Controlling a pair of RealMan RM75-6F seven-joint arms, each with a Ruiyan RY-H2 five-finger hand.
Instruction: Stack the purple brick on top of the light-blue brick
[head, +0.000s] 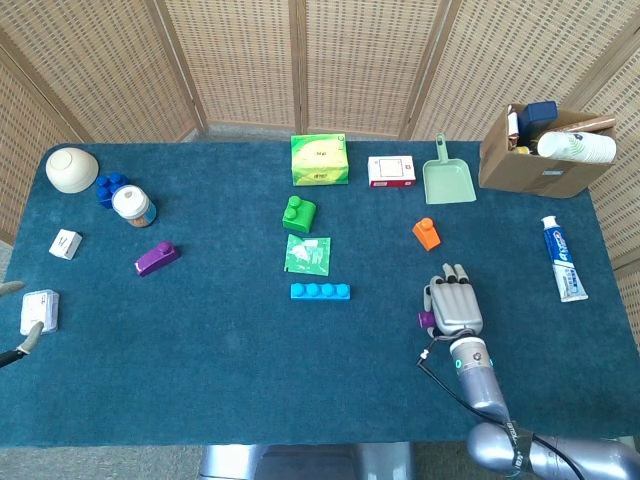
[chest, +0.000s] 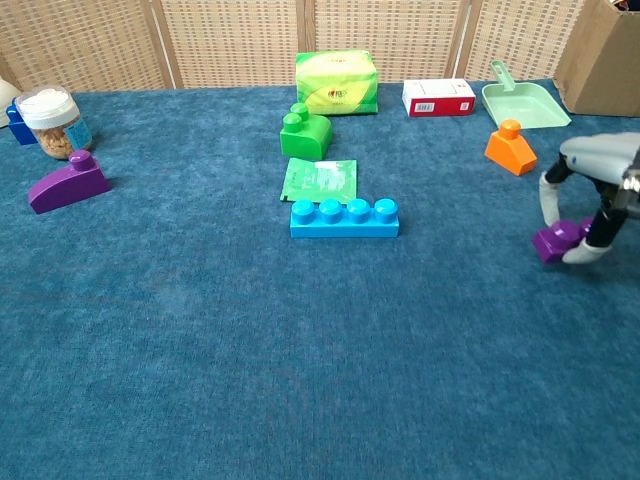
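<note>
purple brick (chest: 556, 239) in right hand (chest: 590, 200)

The bench (chest: 200, 380) wears a matt, napped blue cloth. The purple brick (chest: 556, 238) and blue brick (chest: 344, 218) are smooth, slightly glossy plastic. The right hand (head: 455, 308) is grey metal-look with pale fingertips (chest: 580, 253). The box (head: 535, 165) is matt cardboard.

The tabletop (head: 230, 350) is covered in blue cloth. On it are laid a light-blue brick (head: 320, 291), green packet (head: 307, 254), green brick (head: 298, 213), orange brick (head: 426, 233), scoop (head: 447, 178), toothpaste (head: 565, 258), bowl (head: 71, 169) and carton (head: 540, 150).
</note>
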